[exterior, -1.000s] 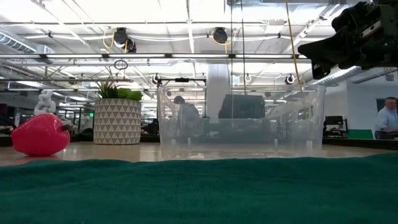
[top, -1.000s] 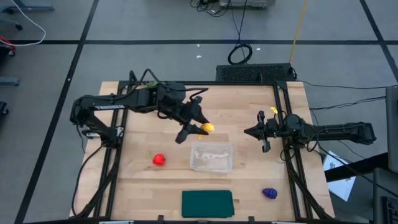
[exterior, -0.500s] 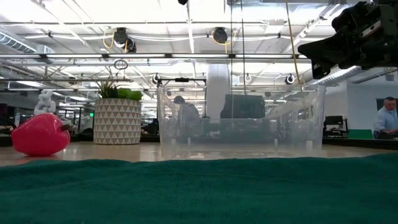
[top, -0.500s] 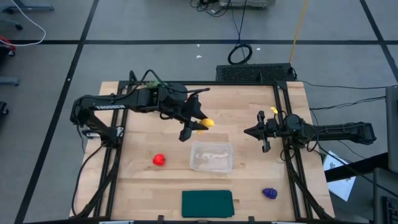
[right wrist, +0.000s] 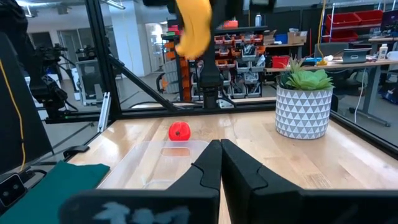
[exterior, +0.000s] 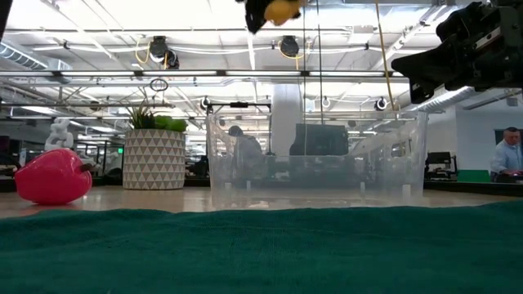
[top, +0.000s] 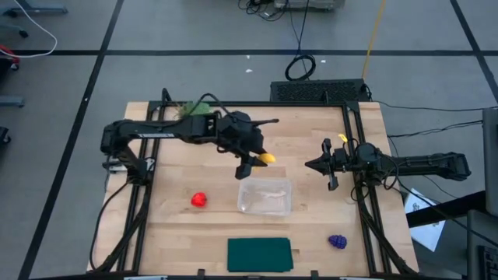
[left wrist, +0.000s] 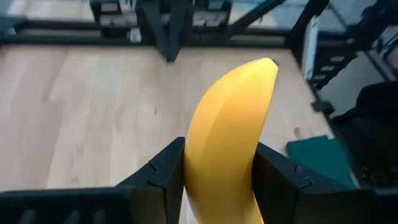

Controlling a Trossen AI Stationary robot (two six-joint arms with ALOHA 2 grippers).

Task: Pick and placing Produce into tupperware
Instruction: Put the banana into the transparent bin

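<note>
Left gripper (top: 258,159) clamps banana (top: 267,159) above tupperware (top: 264,196) edge.

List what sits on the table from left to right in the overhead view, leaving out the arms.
Red round fruit → dark green mat → clear tupperware → purple grape bunch. The mat and the tupperware overlap almost completely in their left-to-right span; the mat's left edge starts first.
</note>
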